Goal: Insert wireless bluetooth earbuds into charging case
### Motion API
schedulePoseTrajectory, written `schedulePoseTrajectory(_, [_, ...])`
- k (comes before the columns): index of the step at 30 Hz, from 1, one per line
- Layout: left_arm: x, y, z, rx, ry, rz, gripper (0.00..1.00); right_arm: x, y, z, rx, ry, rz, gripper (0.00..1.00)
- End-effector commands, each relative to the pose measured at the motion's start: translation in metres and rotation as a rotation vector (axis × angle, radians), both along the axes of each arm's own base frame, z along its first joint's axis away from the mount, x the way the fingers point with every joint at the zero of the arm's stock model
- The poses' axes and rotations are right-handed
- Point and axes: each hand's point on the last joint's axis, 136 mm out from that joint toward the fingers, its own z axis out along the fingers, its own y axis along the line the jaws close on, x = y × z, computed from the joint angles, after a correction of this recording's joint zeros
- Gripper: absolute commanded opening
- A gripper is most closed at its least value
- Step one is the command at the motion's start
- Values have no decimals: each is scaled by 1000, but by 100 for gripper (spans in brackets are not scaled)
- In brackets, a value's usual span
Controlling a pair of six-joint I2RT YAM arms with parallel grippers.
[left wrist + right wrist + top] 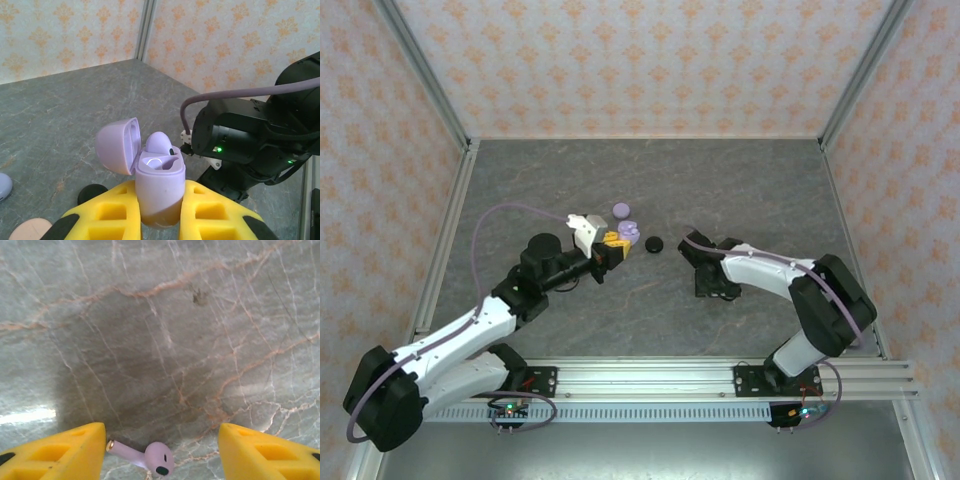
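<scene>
My left gripper [616, 245] is shut on the body of a lavender charging case [160, 187], held upright between the yellow fingers [105, 215]. Its lid [116, 146] is swung open to the left. One lavender earbud [159, 142] sits in the far slot, and the near slot [176, 162] is bare. My right gripper [162, 440] hangs open just above the table, pointing down. A second lavender earbud [150, 458] lies flat on the stone between its fingers, stem tip right at the left finger [75, 452], ungripped. From above, the case [629, 231] is left of the right gripper [713, 287].
A black round case [654, 244] lies between the two grippers. A lavender round case [621, 211] sits just behind the held one. A pale pink disc [27, 231] lies near the left fingers. The right arm [240, 140] stands to the right of the held case.
</scene>
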Motion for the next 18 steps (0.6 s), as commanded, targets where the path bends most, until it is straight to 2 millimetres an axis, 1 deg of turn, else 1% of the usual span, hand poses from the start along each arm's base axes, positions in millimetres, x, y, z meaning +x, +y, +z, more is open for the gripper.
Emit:
schedulePoseTrajectory(1, [1, -9, 29, -39, -84, -37, 2, -16, -19, 0, -54, 22, -48, 61])
schedulePoseTrajectory(5, [2, -11, 30, -43, -84, -43, 2, -24, -27, -4, -49, 31, -85, 61])
schedulePoseTrajectory(6, [2, -11, 31, -44, -85, -43, 2, -25, -26, -6, -30, 32, -94, 59])
schedulePoseTrajectory(7, [2, -12, 31, -45, -85, -44, 2, -26, -24, -7, -2, 31, -107, 57])
schedulePoseTrajectory(9, [3, -12, 32, -44, -85, -47, 2, -25, -12, -8, 87, 22, -122, 53])
schedulePoseTrajectory(12, [4, -14, 31, -45, -83, -51, 2, -19, 2, -4, 177, -12, -127, 52])
schedulePoseTrajectory(15, [3, -15, 32, -45, -80, -58, 2, -12, 7, 0, 202, -36, -123, 53])
schedulePoseTrajectory(18, [3, -14, 33, -44, -81, -57, 2, -10, 5, -4, 209, -32, -137, 53])
